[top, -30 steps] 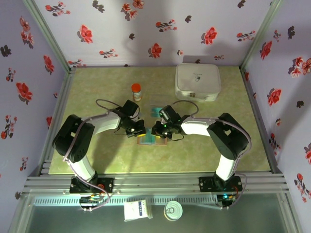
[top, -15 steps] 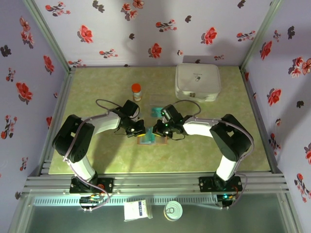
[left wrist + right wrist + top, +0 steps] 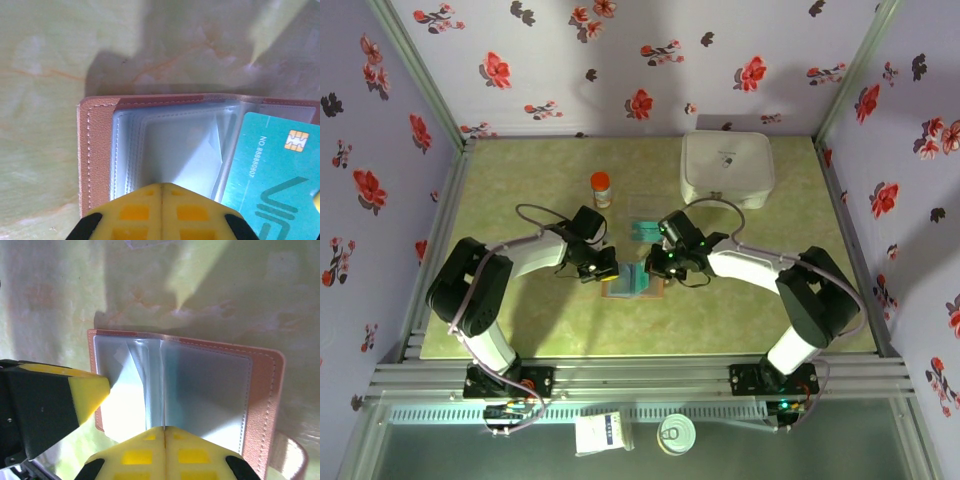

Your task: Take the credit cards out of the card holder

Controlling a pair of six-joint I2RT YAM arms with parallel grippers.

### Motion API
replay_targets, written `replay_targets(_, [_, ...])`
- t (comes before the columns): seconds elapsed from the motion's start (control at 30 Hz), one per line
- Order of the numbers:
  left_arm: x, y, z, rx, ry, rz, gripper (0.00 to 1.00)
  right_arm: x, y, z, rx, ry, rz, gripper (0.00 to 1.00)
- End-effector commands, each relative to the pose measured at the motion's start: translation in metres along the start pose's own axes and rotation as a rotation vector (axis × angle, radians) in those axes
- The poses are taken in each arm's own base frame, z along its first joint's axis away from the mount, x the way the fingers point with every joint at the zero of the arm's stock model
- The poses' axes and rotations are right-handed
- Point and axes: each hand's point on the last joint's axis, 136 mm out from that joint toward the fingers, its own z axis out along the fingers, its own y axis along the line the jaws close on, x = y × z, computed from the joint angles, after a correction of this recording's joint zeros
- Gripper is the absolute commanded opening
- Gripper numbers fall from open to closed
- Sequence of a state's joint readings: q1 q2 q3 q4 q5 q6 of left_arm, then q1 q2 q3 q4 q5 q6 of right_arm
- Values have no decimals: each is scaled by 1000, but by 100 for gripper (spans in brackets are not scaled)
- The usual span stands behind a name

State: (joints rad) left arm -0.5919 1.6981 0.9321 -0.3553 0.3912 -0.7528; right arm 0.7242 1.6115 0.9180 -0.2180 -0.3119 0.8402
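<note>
Card holder (image 3: 97,150) lies open; right jaws pinch a teal card (image 3: 272,170).

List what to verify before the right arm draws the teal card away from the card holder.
1. Right gripper jaws closed on the teal card: ok.
2. Left gripper jaws closed at the clear sleeves of the card holder: ok. Pinching or only pressing them: cannot tell.
3. Card fully free of its sleeve: cannot tell, as its lower end is hidden.
4. Holder lying open on the table: ok.
5. Orange-capped bottle and white case standing apart from the holder: ok.
</note>
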Motion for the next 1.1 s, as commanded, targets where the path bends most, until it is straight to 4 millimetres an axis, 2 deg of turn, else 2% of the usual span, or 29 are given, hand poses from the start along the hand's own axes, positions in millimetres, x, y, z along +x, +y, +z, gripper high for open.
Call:
replay_targets(0.0, [3,1,-10,-12,-18,-8,2,-9,5,-19,42,-30,-80,6])
replay_targets(0.1, [1,-3,-15,2,-35,-5,4,-13,13,-27,41,-32,-149,6])
replay_targets(0.23, [-2,-5,-24,5,-59,-3,6,-18,12,-35,99,-21,-291,4])
replay_targets(0.33, [-3,-1,-29,-7,-75,-6,8,-25,16,-41,137,-9,-437,0])
replay_targets(0.57, [1,14,-34,-33,-93,-24,11,-46,23,-43,221,33,-870,0])
replay_targets(0.83, [11,31,-24,-56,-58,-39,12,-64,22,-46,278,209,-1333,0])
replay_targets(0.97, [14,38,-22,-70,-51,-46,10,-79,17,-46,334,296,-1442,0])
replay_targets(1.07, [16,41,-20,-80,-47,-46,10,-94,21,-47,326,320,-1477,0])
